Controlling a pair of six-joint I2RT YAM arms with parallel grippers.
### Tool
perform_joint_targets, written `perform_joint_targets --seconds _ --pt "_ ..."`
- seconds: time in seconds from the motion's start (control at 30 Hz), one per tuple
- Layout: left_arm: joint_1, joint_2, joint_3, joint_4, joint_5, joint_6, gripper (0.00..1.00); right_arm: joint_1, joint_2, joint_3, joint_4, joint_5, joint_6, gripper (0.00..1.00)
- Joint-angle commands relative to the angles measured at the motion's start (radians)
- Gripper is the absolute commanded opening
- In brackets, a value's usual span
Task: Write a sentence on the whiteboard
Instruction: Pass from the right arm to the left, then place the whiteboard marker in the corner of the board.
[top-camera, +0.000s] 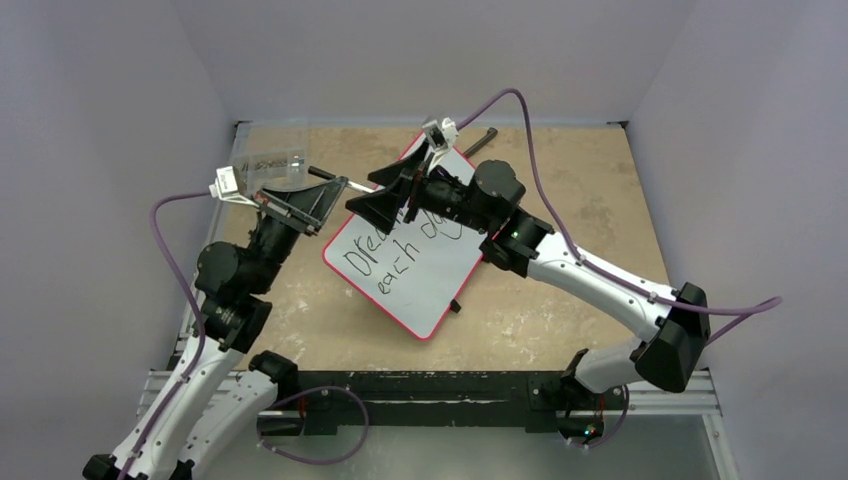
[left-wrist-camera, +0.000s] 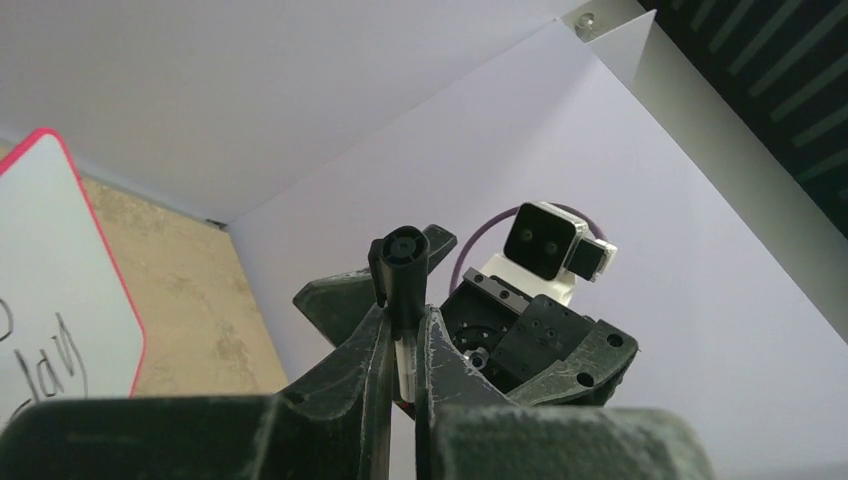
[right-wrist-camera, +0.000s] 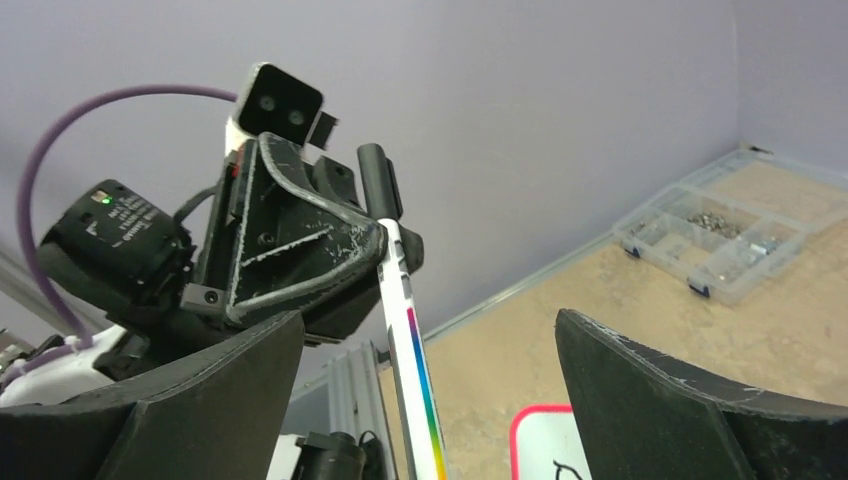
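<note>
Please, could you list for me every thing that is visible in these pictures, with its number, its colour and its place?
whiteboard: 1, white with a red rim, propped up on the middle of the table, turned at an angle.
sentence: 1, black handwriting, two lines on the whiteboard, partly hidden by the arms.
marker: 1, white with a rainbow stripe and a black cap, held above the whiteboard.
parts box: 1, clear plastic, far left corner of the table.
black stick: 1, beyond the whiteboard's far corner; I cannot tell what it is.
table: 1, tan.
cables: 2, purple, one on each arm.
left hand: black, shut on the marker.
right hand: black, open, beside the marker.
</note>
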Motion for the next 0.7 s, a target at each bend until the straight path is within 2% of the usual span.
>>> perform_joint_targets --seconds 0.0,0.13,0.3,0.53,0.67 --pt "-0.001 -0.043 0.069 -0.172 -0.091 0.096 0.0 0.003 -0.07 -0.001 -0.067 0.061 -0.053 0.99" --pt "0.0 -0.067 0.159 -0.398 -0.179 0.203 0.0 0.003 -0.118 -0.024 -0.127 0.11 -0.087 0.99" --pt "0.003 -0.058 0.346 -0.777 -0.38 0.31 0.0 0.004 -0.178 -0.055 -0.212 0.184 -0.118 0.99" --pt "0.012 0.007 0.54 -1.189 -0.469 0.446 0.0 0.003 -0.233 -0.094 -0.292 0.238 -0.136 0.99" --pt "0.014 0.019 0.589 -1.348 -0.516 0.52 0.0 0.004 -0.247 -0.115 -0.32 0.252 -0.139 0.99"
